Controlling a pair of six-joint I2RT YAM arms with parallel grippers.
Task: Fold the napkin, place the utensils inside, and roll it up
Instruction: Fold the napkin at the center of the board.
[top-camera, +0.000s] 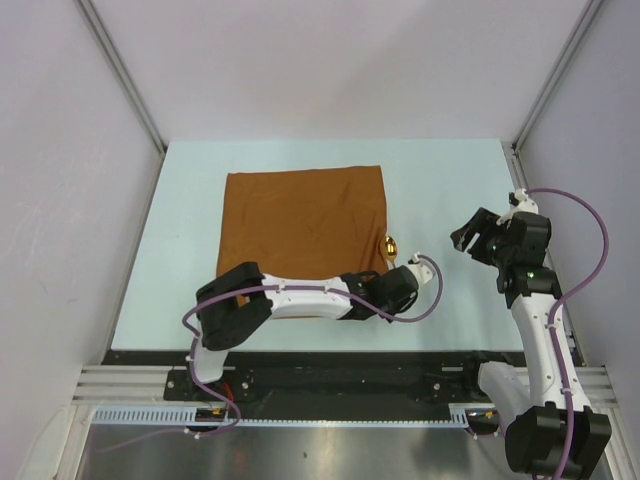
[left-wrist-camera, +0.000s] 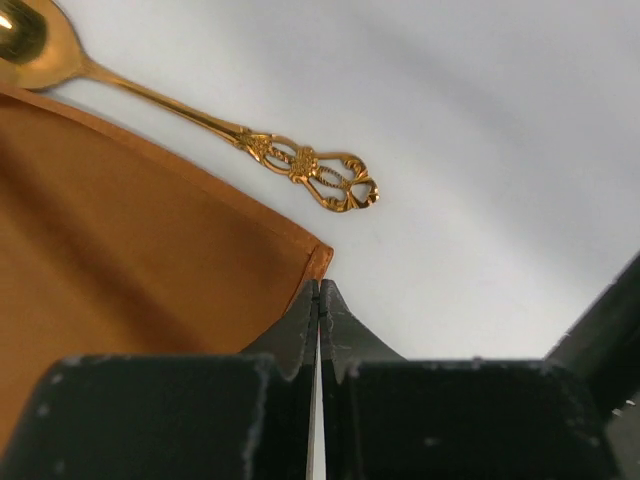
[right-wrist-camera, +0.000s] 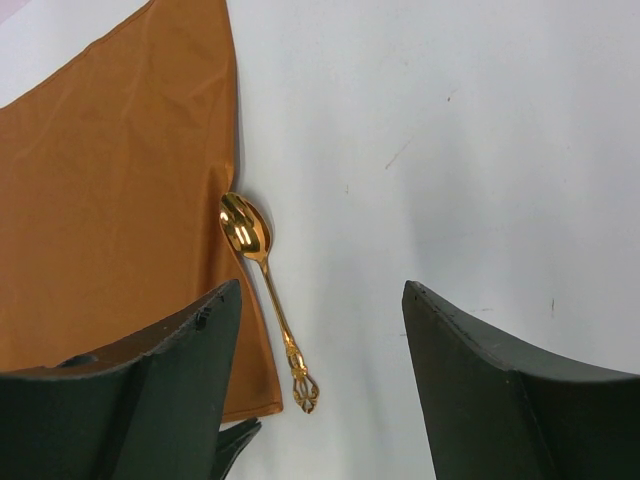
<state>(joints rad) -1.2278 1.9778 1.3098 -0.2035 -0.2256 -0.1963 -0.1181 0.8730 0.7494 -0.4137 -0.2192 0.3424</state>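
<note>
Pale table (top-camera: 440, 180), orange napkin (top-camera: 300, 220), gold spoon (top-camera: 390, 246)

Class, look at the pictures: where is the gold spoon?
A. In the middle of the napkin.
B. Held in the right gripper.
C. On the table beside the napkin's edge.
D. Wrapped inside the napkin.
C: the spoon lies on the bare table right beside the edge of the napkin, and the right gripper is open and empty.

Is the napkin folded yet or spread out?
Spread out: the napkin lies as one flat square, no layer doubled over, spoon beside it.
</note>
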